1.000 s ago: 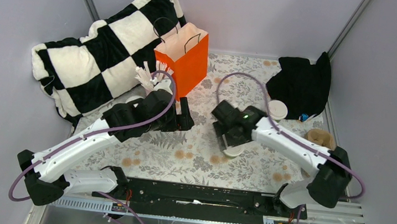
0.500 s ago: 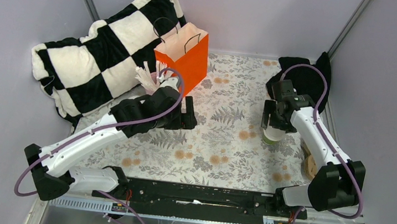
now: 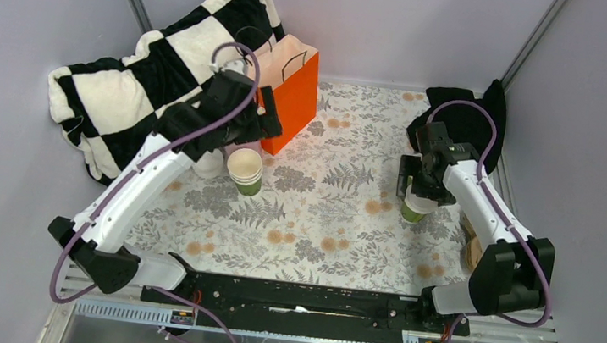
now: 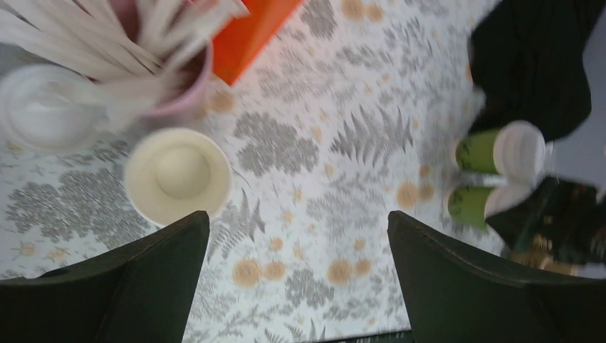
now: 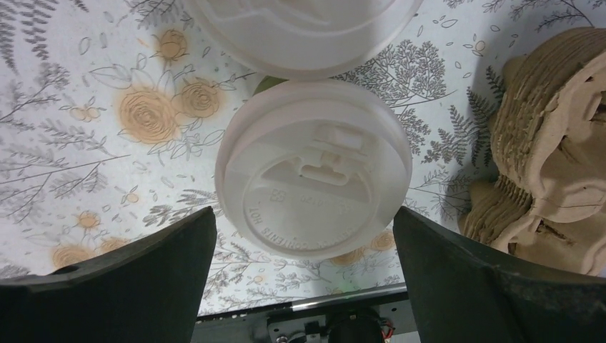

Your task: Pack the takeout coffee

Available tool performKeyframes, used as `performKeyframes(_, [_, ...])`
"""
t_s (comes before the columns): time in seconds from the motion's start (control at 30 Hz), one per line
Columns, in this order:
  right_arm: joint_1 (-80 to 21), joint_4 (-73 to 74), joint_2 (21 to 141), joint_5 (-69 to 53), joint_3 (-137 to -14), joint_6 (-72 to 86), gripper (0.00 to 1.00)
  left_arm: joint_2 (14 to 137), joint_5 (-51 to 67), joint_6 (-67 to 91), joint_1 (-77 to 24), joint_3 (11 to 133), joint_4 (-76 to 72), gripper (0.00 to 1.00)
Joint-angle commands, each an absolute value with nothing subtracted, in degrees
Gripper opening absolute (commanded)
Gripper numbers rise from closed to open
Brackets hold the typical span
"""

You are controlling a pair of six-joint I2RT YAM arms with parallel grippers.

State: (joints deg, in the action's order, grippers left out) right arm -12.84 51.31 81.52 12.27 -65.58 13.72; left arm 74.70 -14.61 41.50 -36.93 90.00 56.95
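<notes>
Directly beneath the right gripper point(image 5: 304, 214) stands one lidded cup point(image 5: 314, 168), upright, with the jaws spread wide on either side and gripping nothing. The second lidded cup point(image 5: 300, 28) is just beside it, near the black cloth point(image 3: 458, 124). The left gripper point(image 4: 296, 218), likewise spread and empty, is well apart by the orange bag point(image 3: 291, 94).

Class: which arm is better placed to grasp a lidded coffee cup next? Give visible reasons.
Right. The right gripper, open, hangs directly over a lidded cup, straddling it. The left gripper is across the table, by the orange bag.
</notes>
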Motion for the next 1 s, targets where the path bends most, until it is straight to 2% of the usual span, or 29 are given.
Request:
performKeyframes(0.0, [-12.66, 54.91, 81.31, 10.11, -71.3, 13.5, 1.0, 77.02, -9.36, 37.51, -30.53, 94.12, 54.89, 0.99])
performKeyframes(0.27, [-12.66, 60.26, 77.89, 6.27, -79.97, 13.47, 1.0, 77.07, -2.28, 39.19, -30.23, 92.63, 52.29, 0.99])
performKeyframes(0.4, [-10.82, 61.64, 75.82, 9.83, -82.86, 13.98, 1.0, 76.56, 1.92, 36.72, -30.19, 92.62, 51.99, 0.99])
performKeyframes(0.53, [0.09, 62.25, 74.87, 8.54, -82.91, 16.12, 0.87, 77.89, 7.9, 32.38, -30.23, 92.68, 51.4, 0.99])
performKeyframes(0.73, [13.22, 66.52, 76.11, 13.2, -80.23, 19.05, 0.77, 80.38, 15.51, 20.97, -30.28, 94.35, 53.95, 0.99])
performKeyframes(0.83, [17.11, 67.25, 77.07, 11.02, -75.91, 17.62, 0.71, 77.27, 15.25, 21.53, -32.01, 89.28, 51.7, 0.99])
performKeyframes(0.9, [17.63, 66.73, 78.28, 10.05, -73.99, 17.93, 0.63, 74.39, 14.65, 20.65, -36.05, 84.97, 50.3, 0.99])
performKeyframes(0.97, [18.42, 66.19, 79.49, 10.56, -71.87, 18.08, 0.62, 72.48, 14.47, 19.61, -40.05, 81.99, 50.02, 0.99])
